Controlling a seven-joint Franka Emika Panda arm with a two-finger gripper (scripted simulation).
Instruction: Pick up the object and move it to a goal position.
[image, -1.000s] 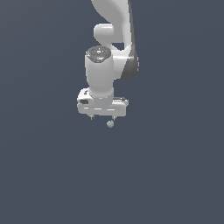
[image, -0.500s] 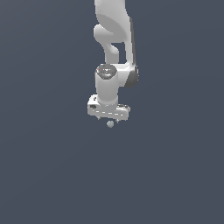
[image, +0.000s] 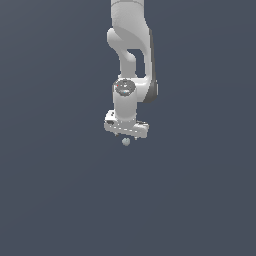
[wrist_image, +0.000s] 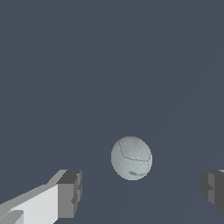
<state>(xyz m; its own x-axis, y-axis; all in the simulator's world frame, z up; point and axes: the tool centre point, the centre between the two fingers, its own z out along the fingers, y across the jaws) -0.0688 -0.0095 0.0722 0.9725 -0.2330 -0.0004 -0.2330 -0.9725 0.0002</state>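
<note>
The object is a tiny pale grey-blue ball (image: 126, 142) on the dark grey floor, just below the white gripper (image: 126, 135) in the exterior view. In the wrist view the ball (wrist_image: 131, 158) lies between the two grey fingertips (wrist_image: 70, 194), apart from both. The gripper is open, with its jaws wide on either side of the ball. Neither finger touches the ball.
A plain dark grey surface (image: 60, 190) fills both views. The white arm (image: 131, 45) rises from the gripper toward the top of the exterior view.
The gripper has come down over the ball, and its hand sits lower and closer to the ball than one second ago. The ball has not moved.
</note>
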